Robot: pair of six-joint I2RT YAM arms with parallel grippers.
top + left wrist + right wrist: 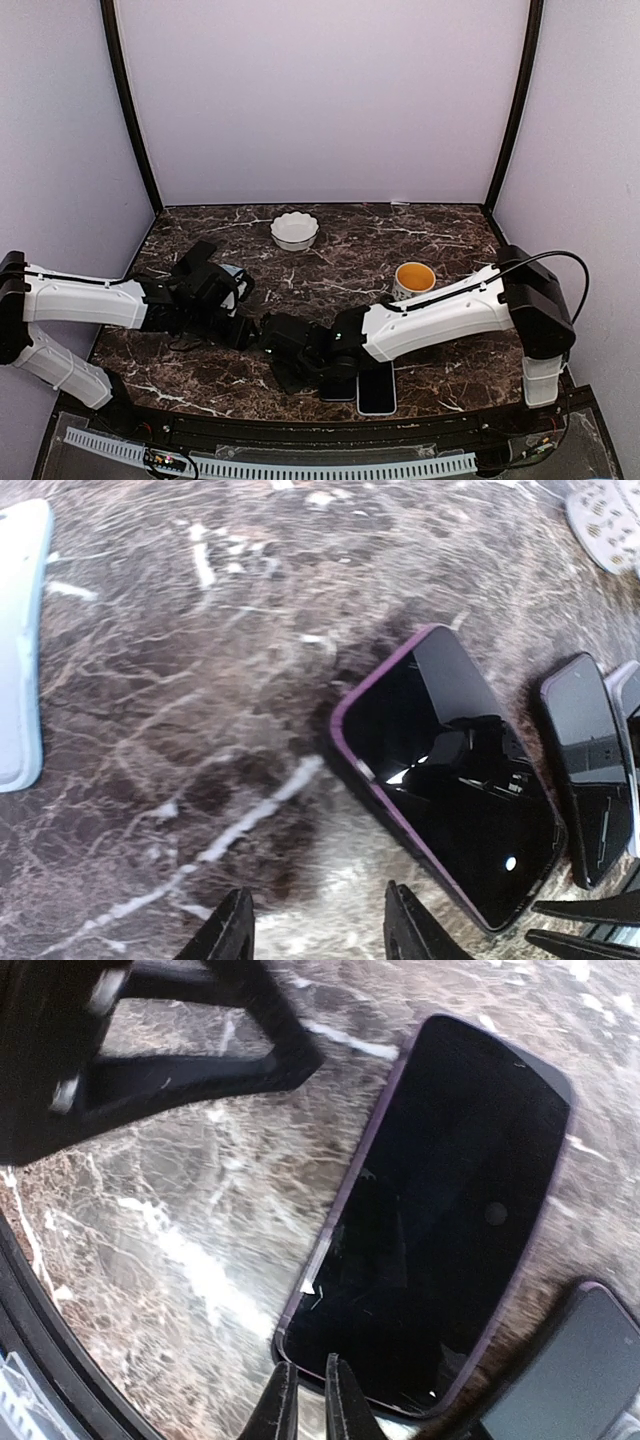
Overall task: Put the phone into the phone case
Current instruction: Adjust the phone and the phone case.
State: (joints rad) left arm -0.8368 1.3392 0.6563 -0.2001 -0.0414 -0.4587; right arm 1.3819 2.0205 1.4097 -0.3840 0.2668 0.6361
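The phone (440,770) lies flat, screen up, on the surface (200,680), its long axis diagonal from centre to lower right in the left wrist view. The left pincer (320,935) hangs low beside it, half open and empty. The right pincer (305,1400), arm stretched across, is pinched nearly closed at the phone's end, holding nothing.

We find no words, numbers or signs that we can read. The phone (450,770) with the purple rim has a dark, blank screen, and we cannot make out any letters on it.
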